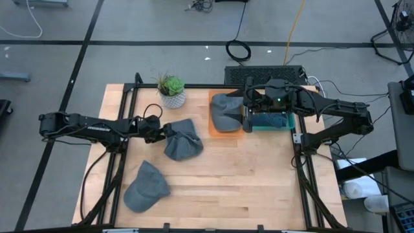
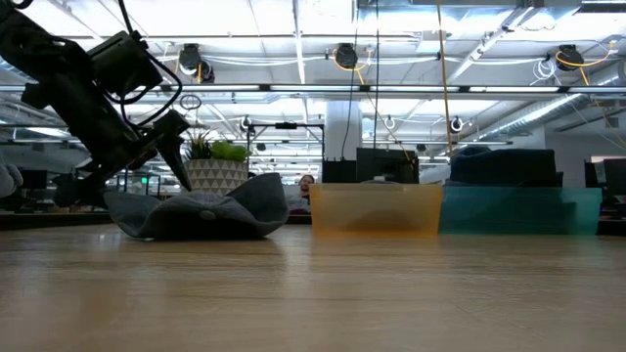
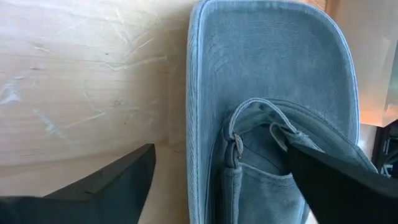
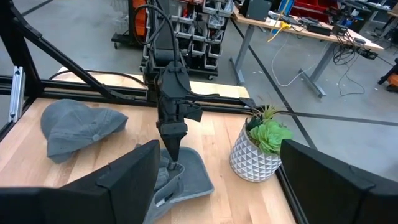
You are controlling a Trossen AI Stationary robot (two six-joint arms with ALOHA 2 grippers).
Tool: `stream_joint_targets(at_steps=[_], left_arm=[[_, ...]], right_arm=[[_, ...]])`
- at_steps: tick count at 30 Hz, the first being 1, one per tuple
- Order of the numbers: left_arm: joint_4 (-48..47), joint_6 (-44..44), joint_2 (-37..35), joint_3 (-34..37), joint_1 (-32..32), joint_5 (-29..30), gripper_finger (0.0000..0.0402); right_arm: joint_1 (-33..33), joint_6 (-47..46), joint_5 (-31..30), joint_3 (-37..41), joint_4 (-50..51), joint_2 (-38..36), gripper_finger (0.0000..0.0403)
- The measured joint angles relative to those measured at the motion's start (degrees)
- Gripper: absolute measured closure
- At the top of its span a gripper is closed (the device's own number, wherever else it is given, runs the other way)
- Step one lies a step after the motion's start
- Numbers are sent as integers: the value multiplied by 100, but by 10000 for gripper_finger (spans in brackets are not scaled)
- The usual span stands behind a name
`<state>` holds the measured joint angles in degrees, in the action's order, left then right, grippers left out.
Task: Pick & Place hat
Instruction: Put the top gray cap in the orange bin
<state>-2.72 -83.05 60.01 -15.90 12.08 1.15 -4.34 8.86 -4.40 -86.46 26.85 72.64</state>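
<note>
Hats: three grey cloth caps; one under the left gripper (image 1: 167, 131) mid-table (image 1: 183, 138), one near the front edge (image 1: 146, 186), one in the orange plastic bin (image 1: 223, 133).
Bins: two, orange and teal plastic bin (image 1: 275, 123).
Left gripper: fingers spread astride the middle cap's back.
Right gripper (image 1: 246, 107): fingers apart over the bins, empty.
Plant: one potted succulent (image 1: 172, 90).

Three hats, all grey-blue denim: one mid-table (image 1: 184, 139), one at the near edge (image 1: 145, 188), one in the orange bin (image 1: 226, 111). Orange bin (image 1: 213, 129) translucent; teal bin (image 1: 272, 121) beside it. Plant pot (image 1: 173, 99) white with a triangle pattern, foliage green. Table (image 1: 259, 175) light wood.
</note>
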Motion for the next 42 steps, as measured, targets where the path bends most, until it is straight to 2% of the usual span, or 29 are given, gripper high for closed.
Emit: stream_joint_targets(at_steps=[9,19,30,35,39,42], left_arm=[[-8,-57,0,0,0,43,152],[-50,189,0,0,0,41,258],[-9,384,0,0,0,-9,384],[217,553,0,0,0,-113,382],[672,918,-2,0,-2,-206,392],[1025,1054,-2,0,0,-208,391]], right_arm=[[0,-35,-34,0,-17,0,85],[0,-314,26,0,6,0,85],[-2,-1732,1352,0,-111,0,85],[-2,-2341,1933,0,-331,-2,85],[0,-2401,1984,0,-465,-2,85],[-2,-2776,1980,-2,-600,-2,85]])
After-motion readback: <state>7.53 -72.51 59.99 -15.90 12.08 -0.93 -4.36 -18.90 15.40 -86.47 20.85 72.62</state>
